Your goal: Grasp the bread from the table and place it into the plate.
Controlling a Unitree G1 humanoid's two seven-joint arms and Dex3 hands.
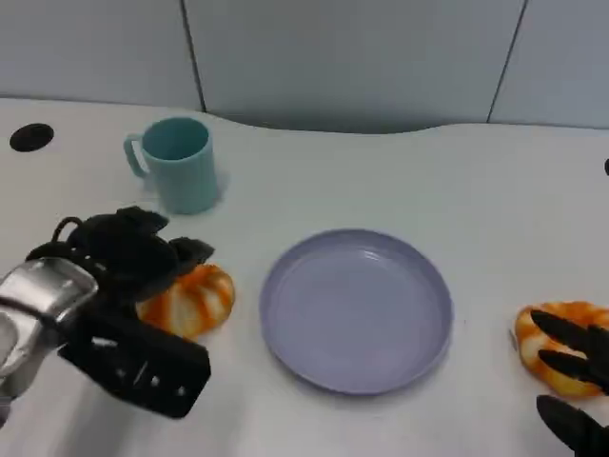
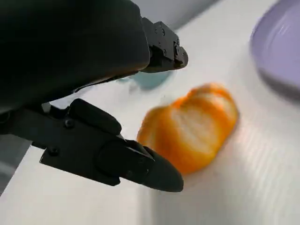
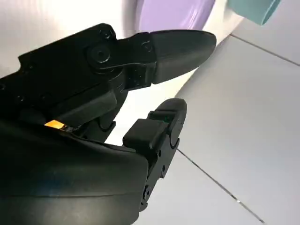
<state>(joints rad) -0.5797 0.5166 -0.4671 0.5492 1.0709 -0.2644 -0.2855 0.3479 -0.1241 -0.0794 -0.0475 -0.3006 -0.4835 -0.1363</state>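
**Plate sitting empty, both breads lying on the table**

The white table (image 1: 495, 181) is carrying everything, and the lavender plate (image 1: 357, 309) is sitting at its middle with nothing in it, so by my reading the placing is not yet done and neither is a firm grasp. The left hand (image 1: 128, 252) is hovering just to the left of the plate, over one bread (image 1: 190, 300). In the left wrist view its fingers (image 2: 136, 164) are standing apart with the bread (image 2: 190, 131) lying between and beyond them, seemingly not squeezed. I judge this hand spread and holding nothing.

That bread is looking like a rounded orange loaf with pale stripes across its ridged top, resting flat on the table close beside the plate's left rim.

The right hand (image 1: 576, 381) is lying to the right of the plate, its fingers spreading over a second orange bread (image 1: 561, 347); whether they are touching it, I cannot tell.

A teal mug (image 1: 179, 162) is standing upright behind the plate, to its left.
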